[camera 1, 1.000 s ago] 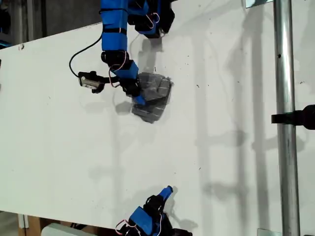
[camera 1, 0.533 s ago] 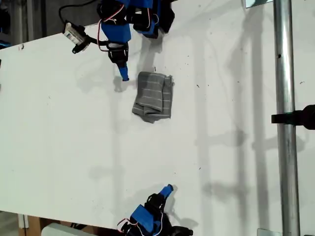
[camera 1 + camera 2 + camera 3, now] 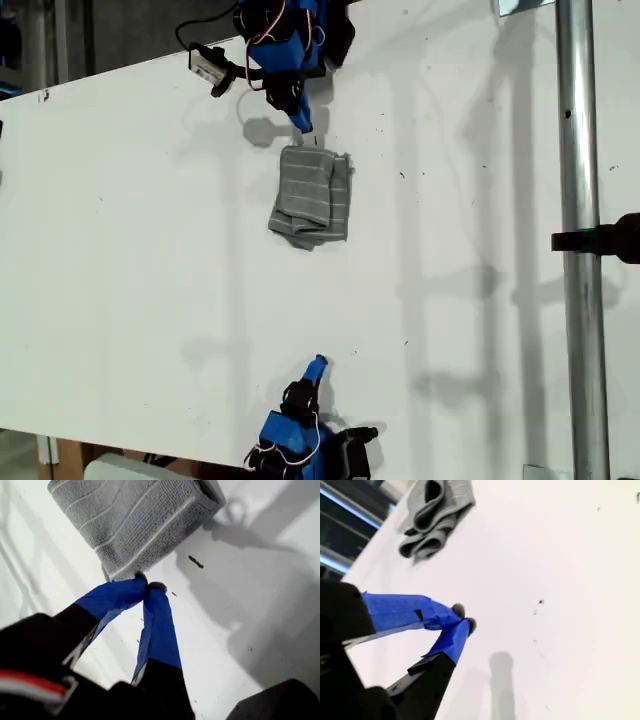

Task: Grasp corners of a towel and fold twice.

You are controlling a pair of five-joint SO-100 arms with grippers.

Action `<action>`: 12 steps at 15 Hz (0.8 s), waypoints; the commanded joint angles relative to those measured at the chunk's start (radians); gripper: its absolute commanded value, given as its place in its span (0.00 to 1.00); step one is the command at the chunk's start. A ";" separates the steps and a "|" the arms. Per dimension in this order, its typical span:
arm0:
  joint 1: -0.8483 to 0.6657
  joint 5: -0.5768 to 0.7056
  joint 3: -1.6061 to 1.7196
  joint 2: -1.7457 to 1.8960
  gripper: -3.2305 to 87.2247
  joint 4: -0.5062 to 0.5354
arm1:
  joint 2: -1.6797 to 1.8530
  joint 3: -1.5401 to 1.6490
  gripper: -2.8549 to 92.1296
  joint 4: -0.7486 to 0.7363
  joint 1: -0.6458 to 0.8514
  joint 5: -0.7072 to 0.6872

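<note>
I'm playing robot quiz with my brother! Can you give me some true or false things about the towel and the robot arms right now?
1. The towel is spread flat in one layer. False: it lies folded into a small bundle.
2. My first tool is shut, right beside the towel's edge. True.
3. My second tool holds a towel corner. False: it is shut on nothing, far from the towel.
4. The towel is grey with pale stripes. True.
5. The towel lies on a white table. True.

- Bright, even light on the white table [image 3: 120, 300]; soft overlapping grey shadows fall across it in the exterior view.
- First wrist view: near gripper body blurred, towel [image 3: 135, 520] weave sharp.
- Second wrist view: table glares, towel soft.
</note>
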 commanded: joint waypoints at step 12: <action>0.454 0.520 0.023 0.072 0.02 0.147 | -0.002 -0.005 0.11 0.046 0.137 -0.015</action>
